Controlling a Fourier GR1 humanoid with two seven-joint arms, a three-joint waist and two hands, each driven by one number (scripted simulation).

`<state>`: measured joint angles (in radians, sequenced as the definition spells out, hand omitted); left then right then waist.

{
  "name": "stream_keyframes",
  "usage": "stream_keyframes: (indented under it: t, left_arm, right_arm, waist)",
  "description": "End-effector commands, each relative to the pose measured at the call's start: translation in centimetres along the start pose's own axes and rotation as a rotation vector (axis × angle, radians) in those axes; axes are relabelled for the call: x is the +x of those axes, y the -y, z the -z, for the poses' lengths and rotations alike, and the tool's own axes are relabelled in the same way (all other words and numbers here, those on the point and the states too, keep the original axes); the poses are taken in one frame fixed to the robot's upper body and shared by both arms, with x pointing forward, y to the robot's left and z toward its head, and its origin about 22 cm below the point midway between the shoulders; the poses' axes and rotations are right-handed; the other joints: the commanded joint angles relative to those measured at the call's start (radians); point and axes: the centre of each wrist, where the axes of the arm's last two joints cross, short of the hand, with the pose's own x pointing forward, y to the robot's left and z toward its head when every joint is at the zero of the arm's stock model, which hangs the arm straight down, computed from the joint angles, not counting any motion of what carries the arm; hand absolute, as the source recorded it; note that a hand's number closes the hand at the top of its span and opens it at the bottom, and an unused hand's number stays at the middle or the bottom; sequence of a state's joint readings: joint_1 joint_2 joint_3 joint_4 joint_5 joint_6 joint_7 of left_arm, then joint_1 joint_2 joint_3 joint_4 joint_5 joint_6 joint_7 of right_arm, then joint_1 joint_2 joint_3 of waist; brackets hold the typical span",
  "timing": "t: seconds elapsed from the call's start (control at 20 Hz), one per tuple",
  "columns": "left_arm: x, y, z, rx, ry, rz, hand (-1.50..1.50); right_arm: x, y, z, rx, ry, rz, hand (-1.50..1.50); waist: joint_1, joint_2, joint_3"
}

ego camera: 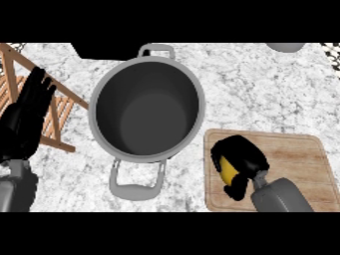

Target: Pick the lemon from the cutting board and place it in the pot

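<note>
Lemon [229, 173] in right hand [240, 158], over cutting board [297, 154]

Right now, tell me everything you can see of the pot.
The pot is grey metal with a dark inside that holds nothing. It is round and deep, with two looped handles, one toward the far side and one toward the robot. It stands upright on the marble counter, just left of the cutting board. Neither hand touches it.
</note>
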<state>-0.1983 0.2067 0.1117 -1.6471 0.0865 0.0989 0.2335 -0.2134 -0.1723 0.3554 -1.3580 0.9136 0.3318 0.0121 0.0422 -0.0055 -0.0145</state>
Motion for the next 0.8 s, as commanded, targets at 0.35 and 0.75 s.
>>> stream_keyframes:
  t: [0.35, 0.75]
  left_arm:
    - [0.5, 2.1, 0.7, -0.088, 0.009, -0.006, 0.00]
    - [0.4, 2.4, 1.1, -0.079, -0.002, -0.005, 0.00]
  right_arm:
    - [12.1, -1.0, 2.3, -0.168, -0.081, 0.015, 1.50]
    - [17.4, 3.4, 0.8, -0.637, -0.135, 0.156, 1.50]
  waist:
    - [0.088, 0.006, 0.014]
    - [0.068, -0.019, 0.012]
